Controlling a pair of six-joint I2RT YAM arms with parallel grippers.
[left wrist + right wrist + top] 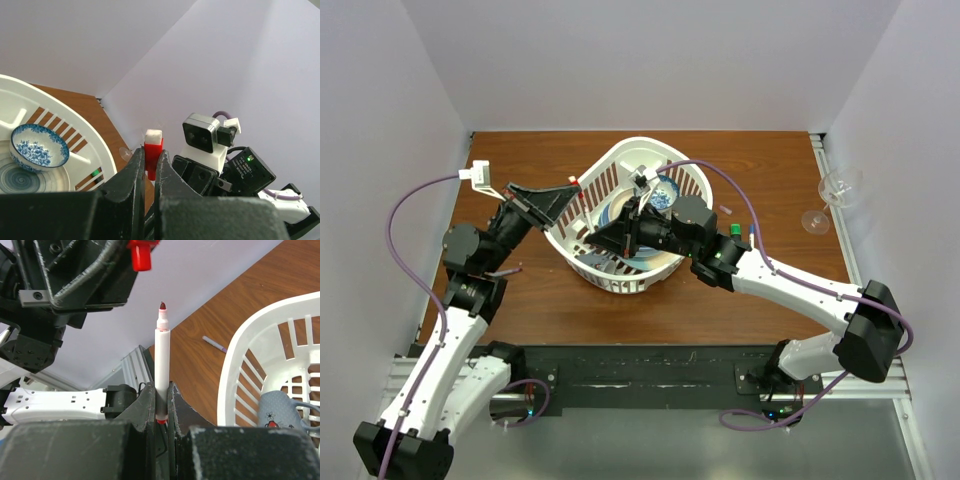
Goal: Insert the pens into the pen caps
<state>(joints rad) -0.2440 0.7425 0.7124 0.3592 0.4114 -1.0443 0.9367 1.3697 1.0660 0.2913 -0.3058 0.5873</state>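
The left gripper [149, 161] is closed on a red cap [153, 152], pinching it between both fingers so that its white-ended top sticks out past the fingertips. The right gripper [161, 392] is clamped around the lower part of a thin white-barrelled pen [161, 357], which stands upright out of the jaws with its red felt tip bare and pointing up. In the right wrist view the cap hangs above and a little to the left of that tip, with a clear gap between them, so the pen is not in the cap. Seen from above, both grippers meet over the left rim of a white slatted basket [645, 143] in the middle of the brown tabletop [520, 300]. In the basket lie a blue-and-white bowl [39, 146] and a plate [17, 180] under it. A purple pen [214, 344] lies on the tabletop outside the basket, a green cap [734, 230] sits just beside the right arm, and a wine glass [835, 192] stands upright near the far right edge.
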